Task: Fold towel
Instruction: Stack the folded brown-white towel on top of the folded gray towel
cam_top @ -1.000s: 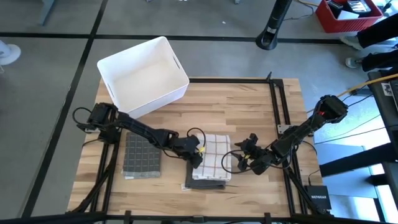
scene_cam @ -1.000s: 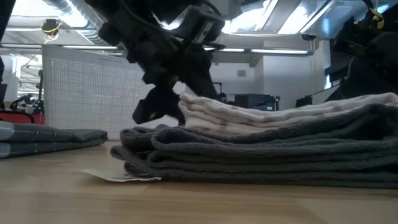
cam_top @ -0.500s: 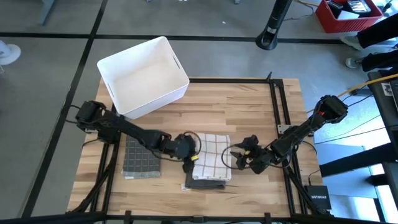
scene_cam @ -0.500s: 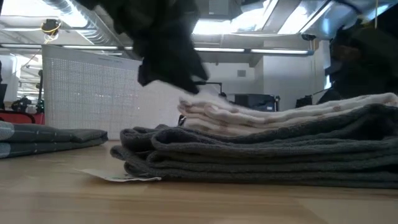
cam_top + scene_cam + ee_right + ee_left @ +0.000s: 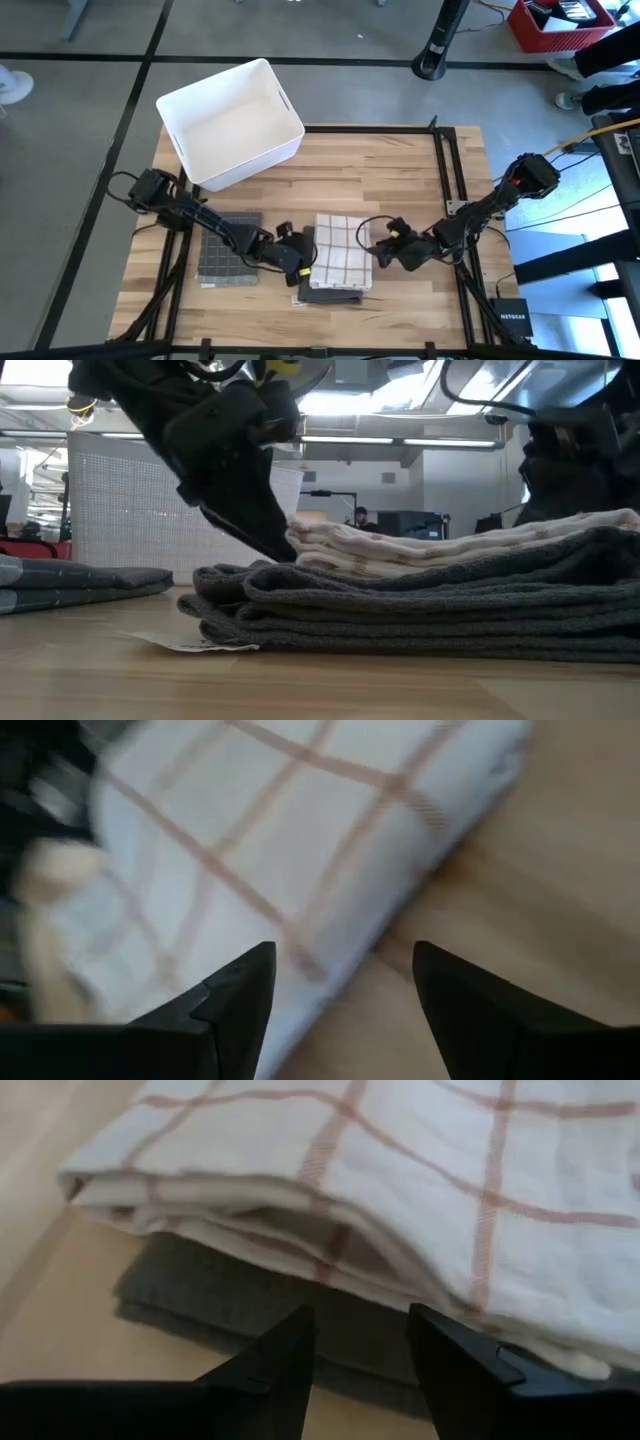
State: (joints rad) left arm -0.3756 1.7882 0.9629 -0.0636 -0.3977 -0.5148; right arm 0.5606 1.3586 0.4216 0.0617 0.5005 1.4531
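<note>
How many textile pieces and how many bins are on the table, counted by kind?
White checked towel: 1, folded, on top of a grey towel
Grey towel: 2, one under the checked towel, one lying apart nearer the left arm
White bin: 1
Total: 4

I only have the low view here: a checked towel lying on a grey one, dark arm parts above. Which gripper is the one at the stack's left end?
Observer: The left gripper, by the high view, low at the checked towel's edge.
Operator: Is it gripping anything?
Observer: No. Its wrist view shows open fingers with nothing between them, over the grey towel.
Operator: And the right one?
Observer: The right gripper is at the opposite edge, open and empty.
</note>
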